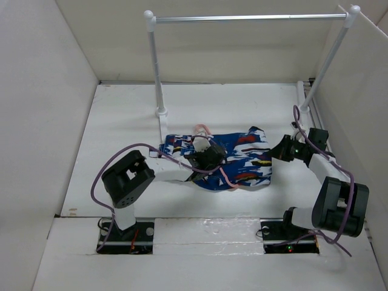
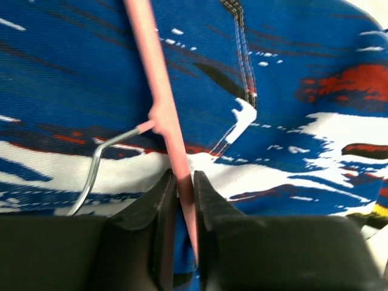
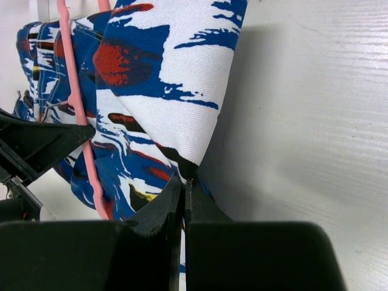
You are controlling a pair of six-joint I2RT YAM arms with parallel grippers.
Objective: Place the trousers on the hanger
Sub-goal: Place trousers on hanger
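The trousers lie folded in a heap at mid-table, blue and white with red, black and yellow streaks. The pink hanger lies across them, and its bar and silver hook show against the cloth. My left gripper sits on top of the heap; in the left wrist view its jaws are closed narrowly on the pink bar. My right gripper is at the heap's right edge, and its jaws pinch a folded corner of the trousers. The hanger runs along the left of that view.
A silver rail spans the back on two white posts. White walls enclose the table on the left, right and back. The left arm's black finger shows in the right wrist view.
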